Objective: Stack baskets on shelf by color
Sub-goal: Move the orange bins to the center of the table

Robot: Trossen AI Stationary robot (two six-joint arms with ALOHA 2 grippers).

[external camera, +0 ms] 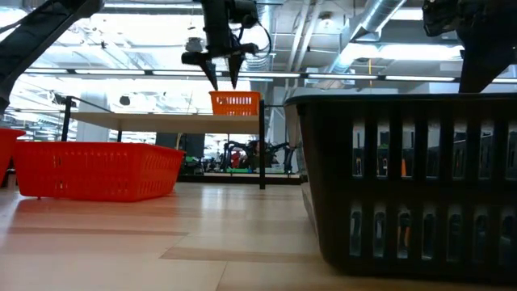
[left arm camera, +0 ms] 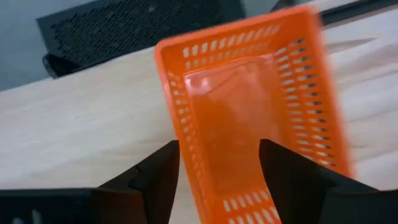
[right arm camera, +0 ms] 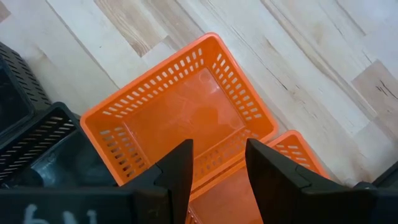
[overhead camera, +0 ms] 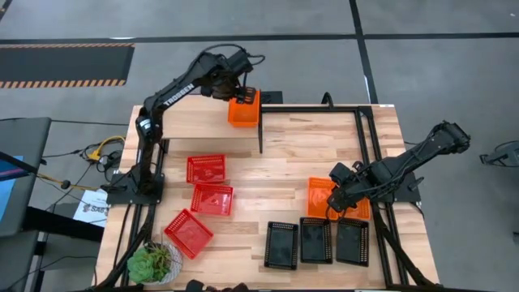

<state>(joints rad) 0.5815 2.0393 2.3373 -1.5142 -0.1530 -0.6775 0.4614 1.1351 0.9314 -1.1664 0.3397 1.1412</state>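
From above, the left gripper [overhead camera: 244, 91] hangs over an orange basket [overhead camera: 243, 111] that sits on the shelf [overhead camera: 195, 122] at the far side of the bench [overhead camera: 284, 174]. White letters on the left arm's dark link read TROSSEN. Three red baskets [overhead camera: 207, 169] lie on the bench's left part, one after another toward the near edge, the nearest just beside a green potted plant [overhead camera: 152, 263]. Three black baskets [overhead camera: 315, 240] stand side by side near the front edge. The right gripper [overhead camera: 339, 199] is over two more orange baskets [overhead camera: 324, 195] on the right, just behind the black row. A white sheet beside the left arm's base bears dark print too small to read.

From bench height, the left gripper's jaws point down, spread apart, just above the orange basket's rim on the shelf, touching nothing. A red basket fills the left foreground and a black basket's wall the right.

In the left wrist view, the two dark fingers [left arm camera: 158, 180] stand wide on either side of the orange basket's left wall, which rests on pale wood.

In the right wrist view, the fingers [right arm camera: 177, 168] stand apart over the near wall of one orange basket, a second one overlapping beside it; whether they pinch that wall cannot be told. White marks on the gripper body are cut off and unreadable.
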